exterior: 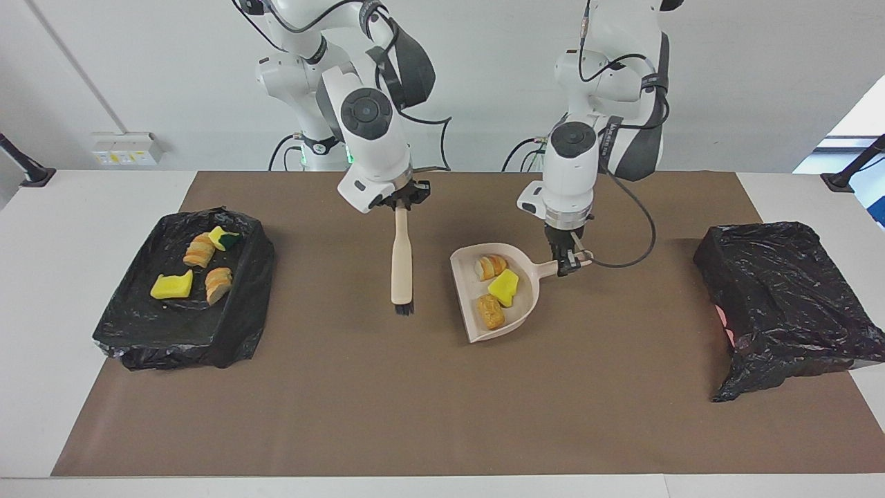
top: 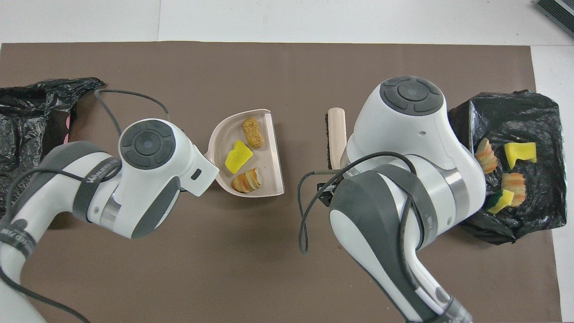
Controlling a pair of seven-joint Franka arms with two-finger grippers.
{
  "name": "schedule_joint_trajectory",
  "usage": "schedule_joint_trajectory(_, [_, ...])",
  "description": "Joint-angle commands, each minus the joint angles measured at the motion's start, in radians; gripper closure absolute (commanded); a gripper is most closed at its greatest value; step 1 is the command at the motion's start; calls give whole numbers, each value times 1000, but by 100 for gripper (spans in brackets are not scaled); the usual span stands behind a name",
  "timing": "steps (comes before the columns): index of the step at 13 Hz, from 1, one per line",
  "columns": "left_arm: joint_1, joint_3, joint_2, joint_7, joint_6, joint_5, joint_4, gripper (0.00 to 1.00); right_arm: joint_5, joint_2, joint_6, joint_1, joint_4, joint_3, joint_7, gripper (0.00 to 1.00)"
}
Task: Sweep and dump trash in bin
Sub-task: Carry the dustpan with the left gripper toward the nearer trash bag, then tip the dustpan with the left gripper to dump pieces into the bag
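Observation:
The beige dustpan (exterior: 527, 303) is at mid-table, with my left gripper (exterior: 568, 263) shut on its handle. Three pieces of trash lie in it: a striped bread chunk (exterior: 491, 265), a yellow sponge piece (exterior: 505, 286) and a tan chunk (exterior: 491, 311). From above the pan (top: 274, 152) shows the same three scraps. My right gripper (exterior: 402, 205) is shut on the handle of the wooden brush (exterior: 400, 263), which is held roughly level with its head pointing away from me, apart from the pan toward the right arm's end. Both grippers are hidden under their wrists in the overhead view.
A black-bagged bin (exterior: 138, 325) at the right arm's end holds several scraps, among them a yellow sponge (exterior: 171, 285) and a green-backed one (exterior: 225, 238). Another black-bagged bin (exterior: 781, 297) stands at the left arm's end. A brown mat (exterior: 442, 415) covers the table.

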Motion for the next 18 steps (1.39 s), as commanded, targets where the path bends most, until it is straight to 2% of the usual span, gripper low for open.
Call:
schedule_joint_trajectory(1, [106,-4,-75,106,-37,8,-4,100,26,-85,64,76,-140,10,63,100])
schedule_joint_trajectory(3, [204,-4,-75,200,-83,5,36,100,99,-159,150,115,-267,11,80,100])
schedule_joint_trajectory(6, [379,-4,-64,223,-105,-42,74,100,115,-175,195,200,-364,11,129,100])
schedule_joint_trajectory(8, [479,-2,-35,382,-100,-76,132,100,142,-227,267,214,-462,11,161,100])
schedule_joint_trajectory(10, [606,-4,8,540,-91,-134,203,100,151,-228,356,289,-546,11,218,100])
schedule_joint_trajectory(11, [674,-4,38,623,-93,-147,253,100,151,-232,420,300,-588,13,241,100])
schedule_joint_trajectory(13, [758,-4,118,721,-146,-135,409,100,153,-216,459,345,-617,13,250,100])
schedule_joint_trajectory(15, [835,-4,210,819,-183,-127,552,100,153,-210,522,346,-659,13,253,100])
schedule_joint_trajectory(16, [858,-7,242,856,-185,-101,607,100,153,-207,531,348,-665,13,253,100])
schedule_joint_trajectory(18, [860,-4,281,893,-156,41,669,100,153,-210,531,346,-683,11,255,100])
